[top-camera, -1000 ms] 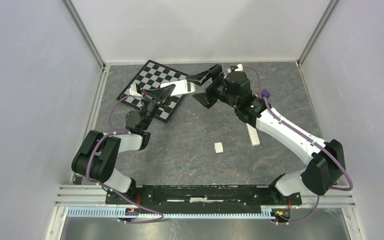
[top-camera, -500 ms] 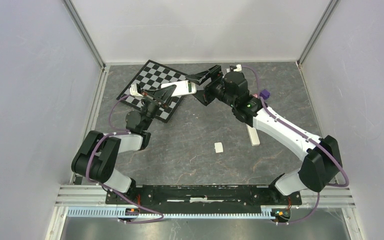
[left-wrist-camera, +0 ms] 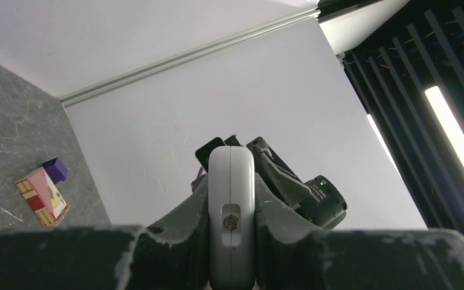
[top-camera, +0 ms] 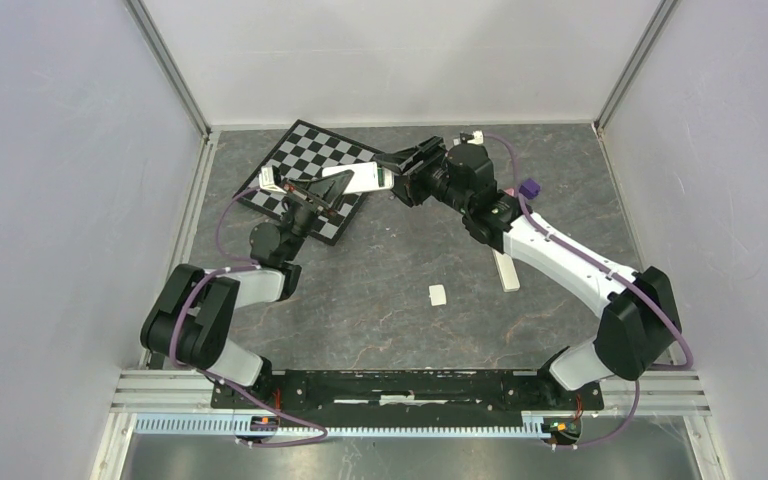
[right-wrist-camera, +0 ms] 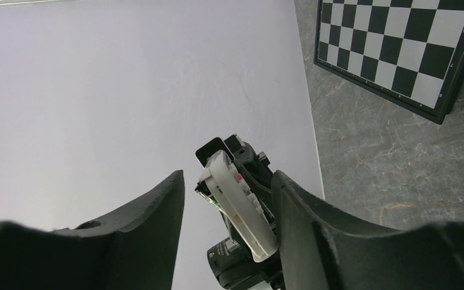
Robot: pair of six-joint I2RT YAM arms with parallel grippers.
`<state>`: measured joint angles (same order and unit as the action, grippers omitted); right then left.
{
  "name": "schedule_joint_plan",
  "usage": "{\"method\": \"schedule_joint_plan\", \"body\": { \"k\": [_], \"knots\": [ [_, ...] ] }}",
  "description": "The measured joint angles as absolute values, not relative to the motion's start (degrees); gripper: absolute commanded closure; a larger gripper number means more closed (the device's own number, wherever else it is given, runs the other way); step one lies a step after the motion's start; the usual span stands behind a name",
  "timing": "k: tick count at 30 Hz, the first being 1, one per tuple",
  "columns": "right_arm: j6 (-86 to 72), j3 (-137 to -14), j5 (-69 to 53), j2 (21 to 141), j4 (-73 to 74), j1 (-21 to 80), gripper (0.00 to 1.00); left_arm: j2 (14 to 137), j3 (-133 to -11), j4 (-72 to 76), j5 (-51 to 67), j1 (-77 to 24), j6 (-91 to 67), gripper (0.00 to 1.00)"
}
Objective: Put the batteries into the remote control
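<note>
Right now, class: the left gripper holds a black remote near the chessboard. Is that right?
Not quite: the remote is white, not black, as the left wrist view shows. The left gripper does hold it near the chessboard.

**Much Going Unseen Up Close**

In the left wrist view, the remote control is running off the bottom edge, with the fingers of the left gripper covering its sides. From the right wrist, it is appearing too small to tell whether batteries are sitting inside.
</note>
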<state>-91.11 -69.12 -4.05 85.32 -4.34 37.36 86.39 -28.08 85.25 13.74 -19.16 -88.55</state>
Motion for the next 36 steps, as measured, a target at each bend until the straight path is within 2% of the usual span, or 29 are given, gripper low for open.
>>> {"method": "schedule_joint_plan", "body": {
  "k": [10,24,36],
  "knots": [
    [-91.5,-68.23,-5.39,85.36,-6.81,37.06,0.59,84.93,-28.08,85.41,14.02,-19.35,-86.76,0.98],
    [-89.47,-67.55,-7.99,86.13,-10.07,36.56,0.68,85.34,-28.38,85.36,13.78,-19.42,-87.46,0.98],
    [-84.4,-67.68,-10.31,87.74,-11.53,35.18,0.69,87.44,-29.74,83.77,14.68,-19.42,-90.08,0.98]
  ]
}}
